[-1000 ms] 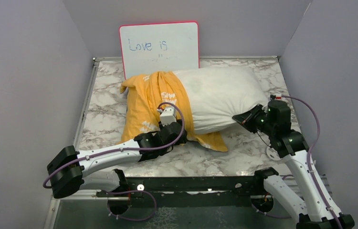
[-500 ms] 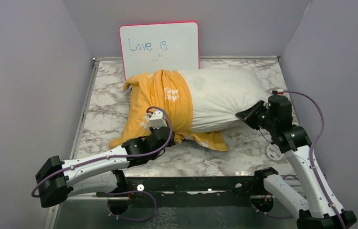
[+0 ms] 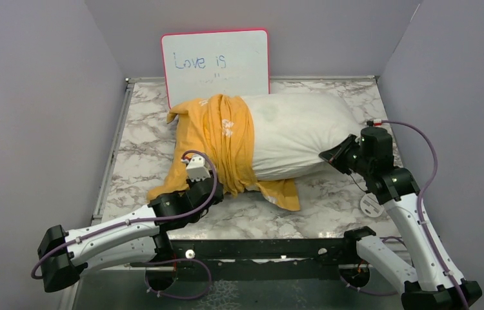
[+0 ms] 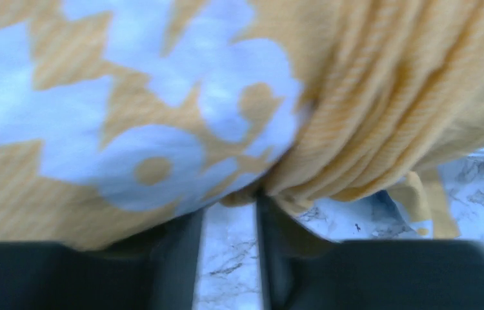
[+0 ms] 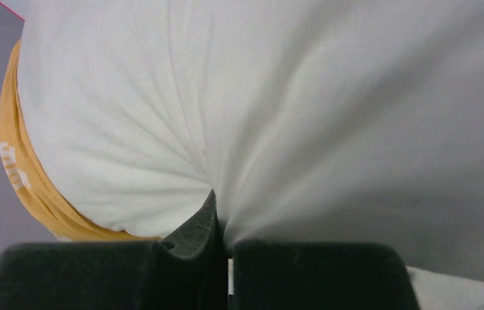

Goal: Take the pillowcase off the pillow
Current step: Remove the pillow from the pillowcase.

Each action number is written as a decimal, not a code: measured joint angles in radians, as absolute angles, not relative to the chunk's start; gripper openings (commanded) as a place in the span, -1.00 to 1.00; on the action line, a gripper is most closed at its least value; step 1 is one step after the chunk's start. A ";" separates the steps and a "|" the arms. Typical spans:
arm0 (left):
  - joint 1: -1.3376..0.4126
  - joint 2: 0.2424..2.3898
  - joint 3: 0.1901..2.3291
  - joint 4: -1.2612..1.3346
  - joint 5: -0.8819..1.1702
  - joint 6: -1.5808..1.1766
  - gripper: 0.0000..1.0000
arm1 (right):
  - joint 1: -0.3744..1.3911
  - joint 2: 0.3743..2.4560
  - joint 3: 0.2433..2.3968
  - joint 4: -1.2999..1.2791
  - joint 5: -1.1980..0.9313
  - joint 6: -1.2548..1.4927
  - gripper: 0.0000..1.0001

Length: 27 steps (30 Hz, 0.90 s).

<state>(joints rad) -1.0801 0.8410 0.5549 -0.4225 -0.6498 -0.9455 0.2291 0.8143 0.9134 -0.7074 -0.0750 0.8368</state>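
Top external view: stripping is midway. The pillowcase (image 3: 217, 139) is bunched over the left end of the pillow (image 3: 297, 132) on the tabletop (image 3: 330, 194). The right gripper (image 3: 330, 155) is clamped on the pillow's right corner. The left gripper (image 3: 215, 186) has its jaws narrowly parted at the fabric; I cannot tell whether it has a hold. The next move likely calls for a firm regrasp and a leftward pull. Since a second ago the left arm has drawn back, dragging the pillowcase's corner nearer.

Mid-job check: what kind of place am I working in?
Probably a lab test booth rather than a bedroom: plain grey walls box in a marble-patterned tabletop, and a pink-framed whiteboard leans against the back wall.
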 measured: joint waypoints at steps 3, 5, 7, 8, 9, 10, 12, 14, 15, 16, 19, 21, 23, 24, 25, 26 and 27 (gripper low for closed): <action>-1.073 0.815 0.554 -0.469 -0.650 -0.914 0.41 | 0.227 0.818 0.913 -0.707 -0.052 0.834 -0.99; -1.073 0.796 0.554 -0.470 -0.631 -0.882 0.49 | 0.227 0.820 0.913 -0.707 -0.050 0.834 -0.99; -1.073 0.787 0.554 -0.469 -0.607 -0.863 0.59 | 0.227 0.820 0.913 -0.707 -0.049 0.833 -0.99; -1.073 0.787 0.554 -0.469 -0.599 -0.857 0.63 | 0.227 0.820 0.913 -0.707 -0.049 0.833 -0.99; -1.073 0.788 0.554 -0.469 -0.592 -0.851 0.65 | 0.227 0.820 0.913 -0.707 -0.048 0.833 -0.99; -1.073 0.790 0.554 -0.470 -0.587 -0.848 0.70 | 0.227 0.820 0.913 -0.707 -0.048 0.833 -0.99; -1.073 0.802 0.556 -0.473 -0.584 -0.846 0.75 | 0.227 0.820 0.913 -0.707 -0.048 0.833 -0.99; -1.073 0.829 0.564 -0.482 -0.585 -0.843 0.75 | 0.227 0.820 0.913 -0.707 -0.048 0.833 -0.99; -1.073 0.839 0.568 -0.485 -0.585 -0.840 0.74 | 0.227 0.820 0.913 -0.707 -0.048 0.833 -0.99; -1.070 0.866 0.581 -0.497 -0.586 -0.839 0.70 | 0.227 0.820 0.913 -0.707 -0.048 0.833 -0.99; -1.050 0.918 0.614 -0.521 -0.599 -0.819 0.37 | 0.227 0.820 0.913 -0.707 -0.047 0.832 -0.99; -1.020 0.947 0.636 -0.530 -0.605 -0.798 0.08 | 0.227 0.820 0.913 -0.707 -0.043 0.829 -0.99; -0.973 0.963 0.653 -0.534 -0.603 -0.772 -0.23 | 0.227 0.820 0.914 -0.707 -0.039 0.828 -0.99; -0.950 0.967 0.659 -0.535 -0.602 -0.758 -0.38 | 0.227 0.820 0.914 -0.707 -0.038 0.827 -0.99; -0.929 0.968 0.662 -0.535 -0.600 -0.744 -0.55 | 0.227 0.820 0.914 -0.706 -0.038 0.826 -0.99; -0.904 0.965 0.665 -0.532 -0.595 -0.733 -0.70 | 0.227 0.821 0.914 -0.706 -0.037 0.825 -0.99; -0.885 0.962 0.665 -0.532 -0.595 -0.721 -0.82 | 0.227 0.822 0.915 -0.706 -0.035 0.822 -0.99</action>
